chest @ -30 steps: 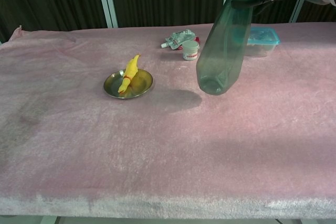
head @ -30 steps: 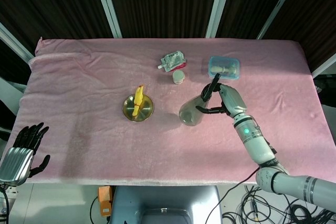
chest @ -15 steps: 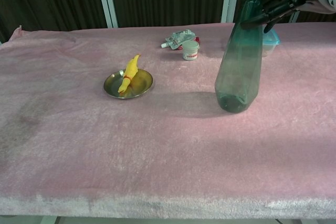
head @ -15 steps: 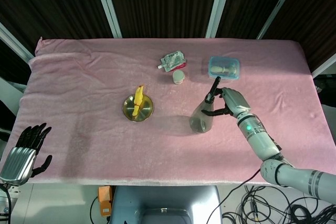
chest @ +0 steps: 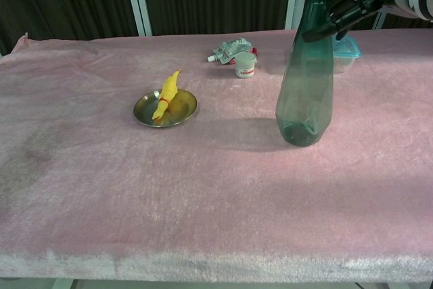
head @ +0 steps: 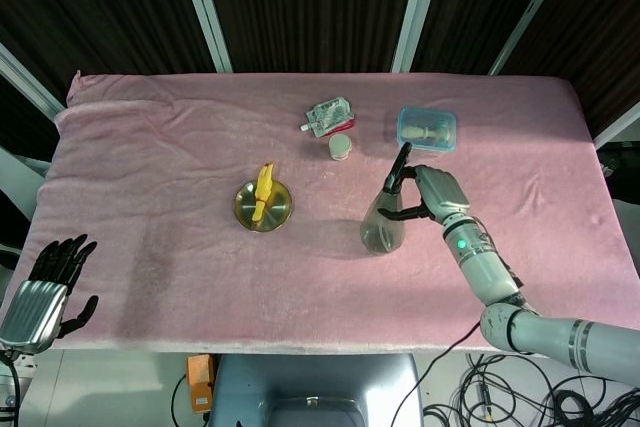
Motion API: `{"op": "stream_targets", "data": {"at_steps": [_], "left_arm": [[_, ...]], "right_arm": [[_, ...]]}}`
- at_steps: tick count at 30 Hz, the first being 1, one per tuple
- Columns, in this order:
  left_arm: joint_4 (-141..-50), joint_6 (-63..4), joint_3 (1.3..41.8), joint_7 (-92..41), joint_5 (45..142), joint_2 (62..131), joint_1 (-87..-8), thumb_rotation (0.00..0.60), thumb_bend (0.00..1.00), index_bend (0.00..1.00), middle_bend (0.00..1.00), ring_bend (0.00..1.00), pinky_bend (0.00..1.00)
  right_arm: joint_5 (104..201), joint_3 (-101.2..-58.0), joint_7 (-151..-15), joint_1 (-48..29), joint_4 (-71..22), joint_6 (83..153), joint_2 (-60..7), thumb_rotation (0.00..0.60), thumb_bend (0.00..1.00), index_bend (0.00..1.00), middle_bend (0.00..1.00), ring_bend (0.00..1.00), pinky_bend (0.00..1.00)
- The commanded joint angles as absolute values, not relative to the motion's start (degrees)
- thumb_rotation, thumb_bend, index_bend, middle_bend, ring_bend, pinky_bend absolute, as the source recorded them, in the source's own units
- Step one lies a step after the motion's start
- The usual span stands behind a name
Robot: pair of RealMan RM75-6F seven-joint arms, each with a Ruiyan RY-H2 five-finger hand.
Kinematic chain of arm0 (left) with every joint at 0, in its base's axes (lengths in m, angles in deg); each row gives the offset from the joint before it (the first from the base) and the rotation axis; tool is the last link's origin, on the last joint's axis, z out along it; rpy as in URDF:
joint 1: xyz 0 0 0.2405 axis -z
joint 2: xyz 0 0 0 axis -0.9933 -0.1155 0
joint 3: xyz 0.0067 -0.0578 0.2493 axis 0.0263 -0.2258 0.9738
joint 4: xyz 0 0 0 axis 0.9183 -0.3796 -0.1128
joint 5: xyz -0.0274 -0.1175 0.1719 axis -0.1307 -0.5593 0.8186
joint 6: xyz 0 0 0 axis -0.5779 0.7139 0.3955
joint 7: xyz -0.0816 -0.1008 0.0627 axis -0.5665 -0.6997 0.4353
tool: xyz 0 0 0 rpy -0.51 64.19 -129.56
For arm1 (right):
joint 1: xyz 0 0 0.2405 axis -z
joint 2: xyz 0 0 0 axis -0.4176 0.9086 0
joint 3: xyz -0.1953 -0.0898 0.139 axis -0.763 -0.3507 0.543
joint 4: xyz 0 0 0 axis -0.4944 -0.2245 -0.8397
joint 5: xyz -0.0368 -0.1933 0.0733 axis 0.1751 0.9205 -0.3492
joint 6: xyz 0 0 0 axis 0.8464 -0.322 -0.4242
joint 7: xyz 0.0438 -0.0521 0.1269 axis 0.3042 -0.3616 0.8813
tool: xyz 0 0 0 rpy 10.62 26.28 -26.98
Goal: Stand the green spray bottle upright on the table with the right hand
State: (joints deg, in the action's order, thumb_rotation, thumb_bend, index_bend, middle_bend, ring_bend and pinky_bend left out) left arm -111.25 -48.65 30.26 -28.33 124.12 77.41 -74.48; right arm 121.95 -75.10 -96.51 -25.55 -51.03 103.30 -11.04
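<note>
The green spray bottle (chest: 306, 93) stands upright on the pink tablecloth (chest: 203, 187), its base on the cloth right of centre; it also shows as the bottle (head: 383, 222) in the head view. My right hand (head: 428, 194) grips its neck just below the black spray head, fingers (chest: 338, 15) wrapped around it. My left hand (head: 45, 282) hangs off the table's front left corner, fingers apart and holding nothing.
A metal dish (head: 263, 206) with a yellow banana-like toy (chest: 166, 93) sits left of the bottle. Behind it are a small white jar (chest: 245, 64), a foil pouch (chest: 231, 49) and a clear lidded box (head: 426, 129).
The bottle came down from a tilted, lifted pose and moved right; its base now rests on the cloth and it stands straight. The right hand still grips the neck.
</note>
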Motion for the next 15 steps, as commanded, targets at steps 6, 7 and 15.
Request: {"op": "stream_targets", "data": {"at_steps": [6,7,15], "left_arm": [[-111.4,-48.8,30.4,-28.1,124.4,77.4,-74.6,0.6,0.39,0.0,0.0,0.0,0.0],[-111.4,-48.8,30.4,-28.1,124.4,77.4,-74.6,0.6,0.39,0.0,0.0,0.0,0.0],[-111.4,-49.2,30.4,-28.4,124.6,77.2,-74.7,0.6,0.39,0.0,0.0,0.0,0.0]], "right_arm": [[123.9,-76.7,-98.0,-25.2,-52.2,104.9,-11.1,0.6,0.39,0.44,0.41,0.25,0.33],[124.3,-76.8,-98.1,-25.1,-52.4,105.3,-11.1,0.6,0.38,0.4,0.39,0.24,0.32],[127.4,-77.8,-100.7,-24.1,-55.2,109.6,-10.4,0.6,0.38,0.2,0.28,0.17,0.26]]}}
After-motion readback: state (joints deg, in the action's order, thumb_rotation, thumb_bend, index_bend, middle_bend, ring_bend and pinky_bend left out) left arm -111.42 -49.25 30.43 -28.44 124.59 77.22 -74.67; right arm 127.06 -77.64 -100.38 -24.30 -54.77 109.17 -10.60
